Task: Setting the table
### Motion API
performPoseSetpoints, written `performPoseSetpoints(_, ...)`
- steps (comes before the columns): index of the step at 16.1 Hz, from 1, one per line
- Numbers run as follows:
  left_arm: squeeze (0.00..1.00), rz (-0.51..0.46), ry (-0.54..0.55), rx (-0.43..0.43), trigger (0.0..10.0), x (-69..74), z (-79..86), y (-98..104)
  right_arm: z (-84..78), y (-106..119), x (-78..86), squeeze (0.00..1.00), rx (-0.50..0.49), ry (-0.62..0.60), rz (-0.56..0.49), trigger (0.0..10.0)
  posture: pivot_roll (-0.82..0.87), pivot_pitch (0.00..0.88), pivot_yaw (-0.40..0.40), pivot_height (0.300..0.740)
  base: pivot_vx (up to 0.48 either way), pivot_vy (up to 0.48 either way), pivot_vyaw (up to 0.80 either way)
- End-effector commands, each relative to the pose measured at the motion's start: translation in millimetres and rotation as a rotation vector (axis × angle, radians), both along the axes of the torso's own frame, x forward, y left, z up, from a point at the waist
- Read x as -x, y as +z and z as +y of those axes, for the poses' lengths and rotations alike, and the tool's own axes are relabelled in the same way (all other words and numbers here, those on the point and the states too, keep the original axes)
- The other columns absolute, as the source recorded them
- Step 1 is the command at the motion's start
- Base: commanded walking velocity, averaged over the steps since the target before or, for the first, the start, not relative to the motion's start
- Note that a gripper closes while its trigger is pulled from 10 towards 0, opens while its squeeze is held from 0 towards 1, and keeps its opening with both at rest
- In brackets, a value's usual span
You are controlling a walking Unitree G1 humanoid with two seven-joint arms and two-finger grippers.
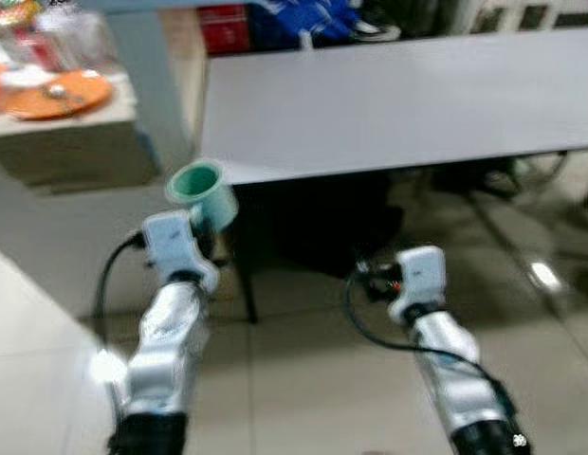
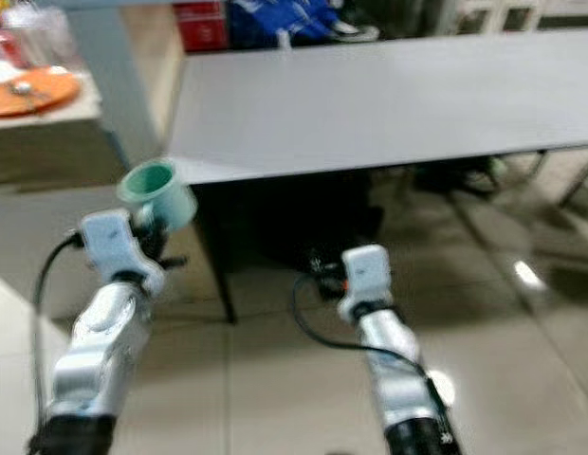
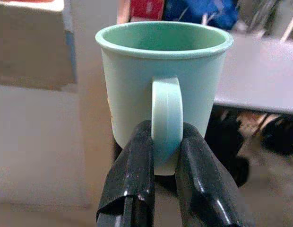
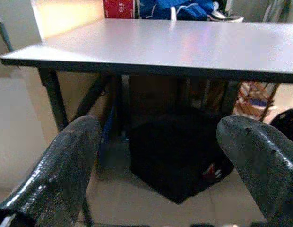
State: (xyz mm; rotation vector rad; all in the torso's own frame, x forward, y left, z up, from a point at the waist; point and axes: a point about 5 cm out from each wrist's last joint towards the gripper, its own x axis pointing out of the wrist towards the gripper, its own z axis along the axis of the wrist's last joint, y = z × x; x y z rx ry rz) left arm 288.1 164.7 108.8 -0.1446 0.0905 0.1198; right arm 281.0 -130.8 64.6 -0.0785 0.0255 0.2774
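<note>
Left wrist view puts my left gripper closest: its two black fingers are pinched on the handle of a mint-green mug, one finger on each side of the loop. The mug stands upright in my grip with its open mouth up, and I can see nothing inside it from this angle. From my head, I hold the mug up in the air on my left side, just in front of the near left corner of the grey table and apart from the tabletop; its rim sits about level with the table edge.

My right gripper is spread wide, holding nothing. Its two fingers stand far apart with the view between them running under the table to a dark black object on the floor beside the table's black legs. From my head, my right arm reaches forward low on the right, below the near table edge, over the pale tiled floor.

Farther left and beyond the mug there is a lower beige counter carrying an orange plate with something small on it that is too blurred to name. At the far edge of the table I make out a red box and blue fabric.
</note>
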Motion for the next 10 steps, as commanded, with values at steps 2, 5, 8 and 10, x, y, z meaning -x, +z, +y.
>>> performPoseSetpoints(2,0.0,-0.081,-0.022,-0.052,0.0,-2.3,-4.8,14.7,-5.7,2.0,-1.3,0.0,0.019,-0.009,-0.008,10.0,-0.21,0.0,0.106,0.74,0.0,0.0,0.0)
performPoseSetpoints(5,0.0,-0.17,-0.059,-0.061,0.0,-7.0,-10.3,33.6,-5.5,1.3,-0.9,0.0,0.019,-0.011,-0.006,10.0,-0.21,0.0,0.106,0.74,0.16,0.0,0.0)
performPoseSetpoints(8,0.0,-0.184,-0.071,-0.061,0.0,-13.1,-12.6,41.1,-4.3,0.8,-0.8,0.0,0.019,-0.009,-0.005,10.0,-0.21,0.0,0.107,0.74,0.48,0.0,0.0)
performPoseSetpoints(10,0.0,-0.193,-0.078,-0.058,0.0,-16.3,-17.0,44.9,-3.7,0.7,-1.2,0.0,0.018,-0.01,-0.004,10.0,-0.21,0.0,0.11,0.74,0.48,0.0,0.0)
